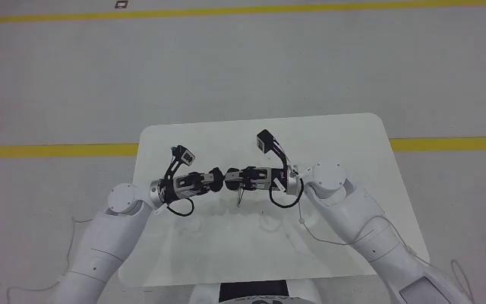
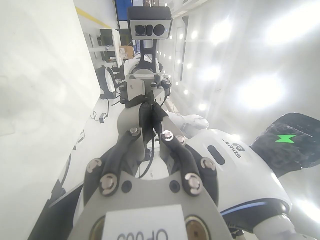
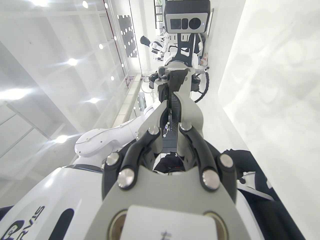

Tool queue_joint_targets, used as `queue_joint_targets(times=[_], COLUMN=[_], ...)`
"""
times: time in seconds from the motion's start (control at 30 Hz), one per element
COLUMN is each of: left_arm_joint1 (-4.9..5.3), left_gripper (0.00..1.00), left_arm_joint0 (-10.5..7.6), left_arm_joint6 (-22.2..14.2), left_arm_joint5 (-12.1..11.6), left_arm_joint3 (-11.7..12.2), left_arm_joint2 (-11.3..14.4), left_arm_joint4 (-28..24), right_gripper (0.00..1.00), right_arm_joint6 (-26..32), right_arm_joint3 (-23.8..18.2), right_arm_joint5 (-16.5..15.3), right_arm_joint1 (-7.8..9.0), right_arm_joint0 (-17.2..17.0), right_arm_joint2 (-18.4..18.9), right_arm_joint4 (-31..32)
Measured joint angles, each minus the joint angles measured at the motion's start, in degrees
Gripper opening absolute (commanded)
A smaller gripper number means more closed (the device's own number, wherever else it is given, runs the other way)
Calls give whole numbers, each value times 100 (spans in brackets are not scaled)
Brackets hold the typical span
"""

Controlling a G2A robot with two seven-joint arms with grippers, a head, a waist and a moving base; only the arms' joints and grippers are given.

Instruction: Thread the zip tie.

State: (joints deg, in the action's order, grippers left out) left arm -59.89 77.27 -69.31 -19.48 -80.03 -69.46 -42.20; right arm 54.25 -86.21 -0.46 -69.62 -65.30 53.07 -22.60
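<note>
- Both arms reach inward from the robot's sides, elbows bent and forearms roughly level. They meet head-on above the middle of the white table with rounded corners [image 1: 342, 137].
- The left gripper [image 1: 216, 181] and the right gripper [image 1: 234, 179] point straight at each other. Their black-covered tips touch or very nearly touch; the top view cannot settle which.
- In the left wrist view the left gripper [image 2: 148, 104] has its two fingers [image 2: 130, 123] drawn in to a narrow point with almost no gap. Black material sits at the tip, and what it pinches there cannot be made out.
- In the right wrist view the right gripper [image 3: 172, 99] is likewise pressed narrow. A black ribbed strip runs between its fingers [image 3: 192, 111], though it could be a pad or the tie.
- The thin dark plastic zip tie [image 1: 240, 198] comes out from under the right gripper's tips, so that claw holds it. It hangs on the robot's side of the two claws, just beside where they meet.
- The tie is a slim, nearly straight strip, slanting slightly towards the left arm at its free end, which hangs over the table surface. Its head and teeth are too small to tell.
</note>
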Motion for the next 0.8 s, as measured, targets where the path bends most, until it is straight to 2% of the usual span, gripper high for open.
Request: queue_joint_targets(times=[0.2, 0.23, 0.27, 0.3, 0.63, 0.8], left_arm_joint1=[5, 6, 7, 8, 26, 33], left_gripper=[0, 0, 0, 0, 0, 0], left_arm_joint0=[-16, -18, -19, -20, 12, 31], left_arm_joint6=[6, 7, 9, 9, -28, -30], left_arm_joint5=[0, 0, 0, 0, 0, 0], left_arm_joint3=[14, 14, 14, 14, 21, 35], left_arm_joint2=[26, 28, 30, 30, -70, -129], left_arm_joint4=[-1, -2, -5, -8, -56, -26], right_gripper=[0, 28, 90, 100, 100, 100], right_arm_joint6=[-10, -13, -16, -19, -132, -373], right_arm_joint3=[16, 19, 23, 26, 0, -48], right_arm_joint5=[-20, -22, -24, -25, -113, -236], right_arm_joint1=[-4, -4, -4, -4, 23, 47], right_arm_joint0=[4, 2, -1, -3, -80, -183], right_arm_joint2=[-10, -10, -8, -5, 153, 298], right_arm_joint4=[-5, -6, -11, -17, -71, -21])
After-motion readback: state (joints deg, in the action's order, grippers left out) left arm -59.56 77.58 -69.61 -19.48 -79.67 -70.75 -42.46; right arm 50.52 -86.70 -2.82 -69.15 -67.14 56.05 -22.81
